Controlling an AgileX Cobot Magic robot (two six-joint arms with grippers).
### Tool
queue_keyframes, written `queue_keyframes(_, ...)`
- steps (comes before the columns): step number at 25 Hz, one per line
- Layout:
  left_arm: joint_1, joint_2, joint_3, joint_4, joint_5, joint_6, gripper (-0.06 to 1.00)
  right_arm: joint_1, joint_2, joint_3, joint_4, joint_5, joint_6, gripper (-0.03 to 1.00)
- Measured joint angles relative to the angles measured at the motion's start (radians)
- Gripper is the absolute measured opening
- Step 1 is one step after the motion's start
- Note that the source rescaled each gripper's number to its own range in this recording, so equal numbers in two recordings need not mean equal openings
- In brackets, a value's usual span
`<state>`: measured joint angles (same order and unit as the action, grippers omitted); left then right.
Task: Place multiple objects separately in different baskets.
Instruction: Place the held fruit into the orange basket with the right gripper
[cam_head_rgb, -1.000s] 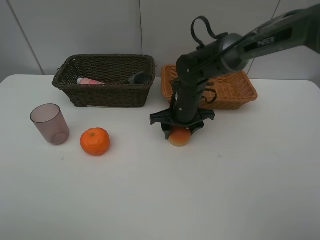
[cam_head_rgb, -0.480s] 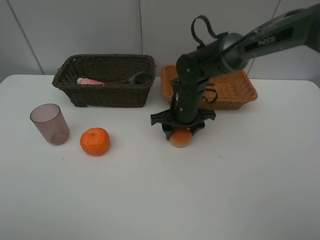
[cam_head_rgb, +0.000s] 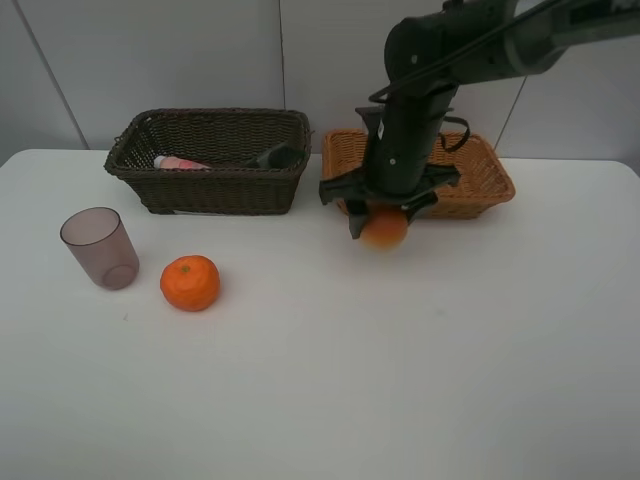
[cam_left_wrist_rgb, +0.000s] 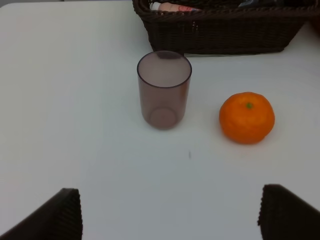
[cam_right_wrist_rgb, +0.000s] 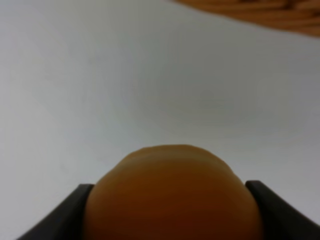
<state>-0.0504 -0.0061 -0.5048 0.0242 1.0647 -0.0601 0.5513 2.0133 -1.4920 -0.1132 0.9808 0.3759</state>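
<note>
My right gripper (cam_head_rgb: 384, 222) is shut on the orange-red round fruit (cam_head_rgb: 384, 230), holding it in the air just in front of the light orange-tan basket (cam_head_rgb: 485, 185). The right wrist view is filled by that fruit (cam_right_wrist_rgb: 172, 192) between the two dark fingers (cam_right_wrist_rgb: 65, 217). On the table at the left stand the translucent purplish cup (cam_head_rgb: 98, 248) and the orange tangerine (cam_head_rgb: 190, 283); both appear in the left wrist view, cup (cam_left_wrist_rgb: 164, 89) and tangerine (cam_left_wrist_rgb: 247, 117). My left gripper (cam_left_wrist_rgb: 170, 215) is open, short of them. The dark brown basket (cam_head_rgb: 210, 180) holds a pink bottle (cam_head_rgb: 178, 163) and a dark item (cam_head_rgb: 275, 155).
White table (cam_head_rgb: 320, 380) with a grey wall behind. The two baskets stand side by side at the back. The right arm (cam_head_rgb: 470, 50) reaches in from the upper right above the tan basket.
My right gripper has lifted the orange-red fruit off the table and carried it back and to the right, toward the tan basket. Cup, tangerine and left gripper have not moved.
</note>
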Motion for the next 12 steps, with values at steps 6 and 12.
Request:
queue_keyframes(6, 0.0, 0.0, 0.0, 0.0, 0.0, 0.0, 0.92, -0.082, -0.058, -0.055, -0.042, 0.045, -0.029, 0.5)
queue_keyframes(12, 0.0, 0.0, 0.0, 0.0, 0.0, 0.0, 0.92, -0.168, -0.068, -0.076, -0.095, 0.066, -0.052, 0.5)
